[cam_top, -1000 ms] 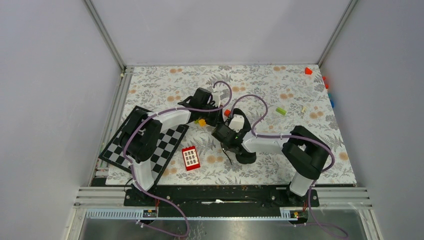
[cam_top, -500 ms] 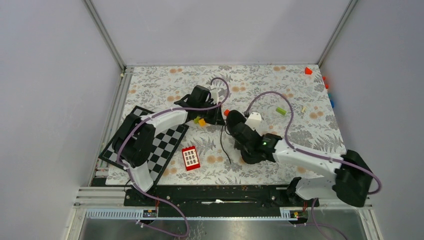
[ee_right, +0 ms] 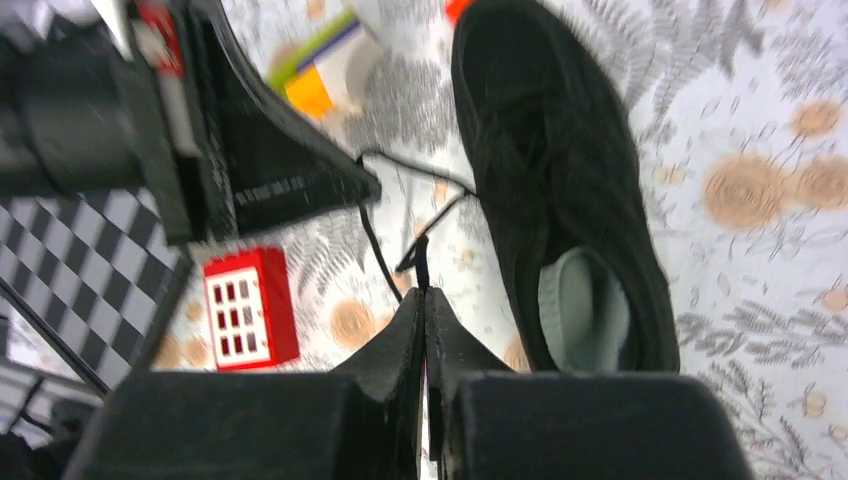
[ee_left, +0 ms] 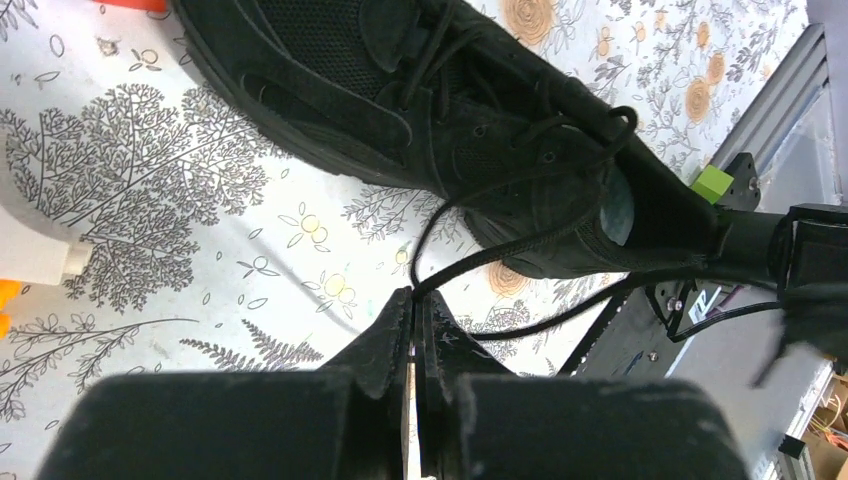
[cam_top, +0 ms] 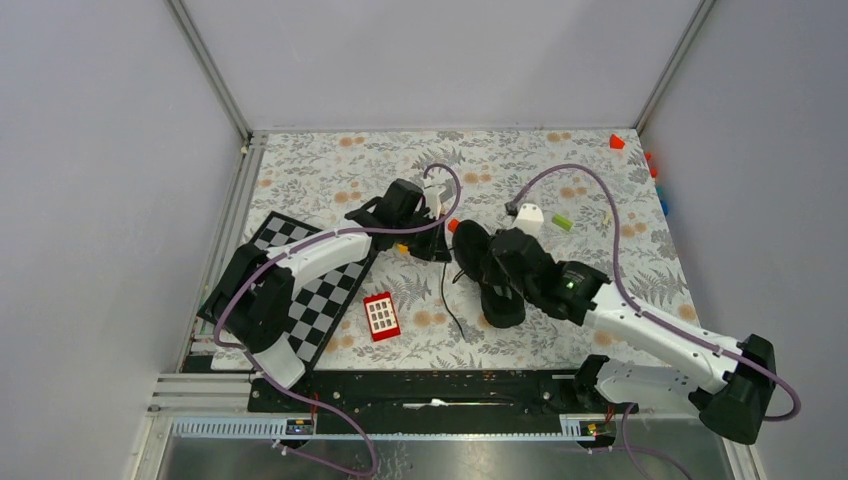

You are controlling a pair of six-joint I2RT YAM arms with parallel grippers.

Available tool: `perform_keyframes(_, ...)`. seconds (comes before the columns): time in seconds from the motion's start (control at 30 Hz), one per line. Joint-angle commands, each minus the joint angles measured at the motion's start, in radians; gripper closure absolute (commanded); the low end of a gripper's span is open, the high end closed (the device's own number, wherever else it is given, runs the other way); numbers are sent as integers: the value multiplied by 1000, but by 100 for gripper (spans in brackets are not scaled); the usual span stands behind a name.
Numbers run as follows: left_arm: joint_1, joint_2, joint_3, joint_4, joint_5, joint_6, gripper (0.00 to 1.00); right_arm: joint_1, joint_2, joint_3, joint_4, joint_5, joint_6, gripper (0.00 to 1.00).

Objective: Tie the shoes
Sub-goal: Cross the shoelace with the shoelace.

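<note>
One black shoe lies near the middle of the flowery surface in the top view, and it is not tied yet. You can count two arms, the left arm and the right arm, both reaching to the shoe. Also there are one checkered board, one red block with windows and one green block.

From the left wrist, your left end effector is squeezed tight on one lace end. That thin black string runs up to the shoe, which fills the top of the view. You can see no knot and no bow.

From the right wrist, your right end effector is pinched tight too, with the second lace end poking out of its tip. The shoe lies just to the side, with its grey insole showing.

So two lace ends are picked up, I think, and that is all. You have the crossing, the knot and the bow left to do.
</note>
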Motion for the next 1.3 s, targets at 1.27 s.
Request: perform_keyframes(1.27, -42, -168, -80, -11, -43, -76, 100, -365, 58, -81, 271, -515, -495, 100)
